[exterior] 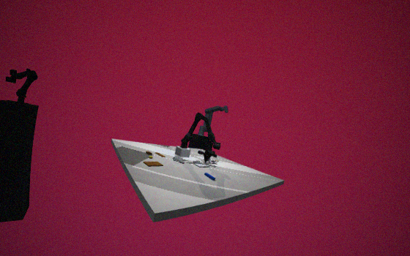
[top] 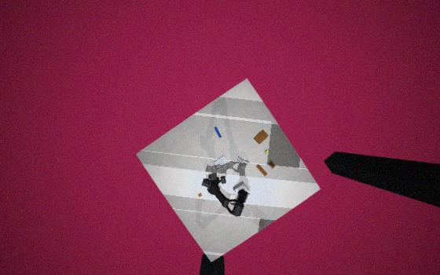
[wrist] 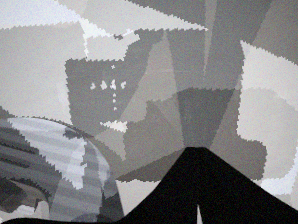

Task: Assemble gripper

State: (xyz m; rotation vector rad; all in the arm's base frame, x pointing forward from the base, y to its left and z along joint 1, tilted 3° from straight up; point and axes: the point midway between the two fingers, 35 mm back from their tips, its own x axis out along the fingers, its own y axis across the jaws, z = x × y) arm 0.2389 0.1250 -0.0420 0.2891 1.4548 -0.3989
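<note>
My black gripper (exterior: 207,161) (wrist: 196,148) points down close over the table, its fingers shut with nothing visible between them. A pale flat piece (top: 221,160) (exterior: 202,165) lies near the hand, and another small pale piece (top: 243,159) lies towards the arm's foot. I cannot tell for sure which is the housing plate, a jaw or the gripper base. In the wrist view a rounded, ribbed grey part (wrist: 75,150) fills the lower left, left of the fingertips. Pins, stubs and gear teeth cannot be made out.
A pale block (top: 240,186) (exterior: 182,151) stands at the arm's foot. A blue bar (top: 218,132) (exterior: 209,176), a brown plate (top: 261,137) (exterior: 153,164), a brown strip (top: 262,170), a yellow piece (top: 266,152) and a small orange piece (top: 199,195) lie on the table. Shadows streak it.
</note>
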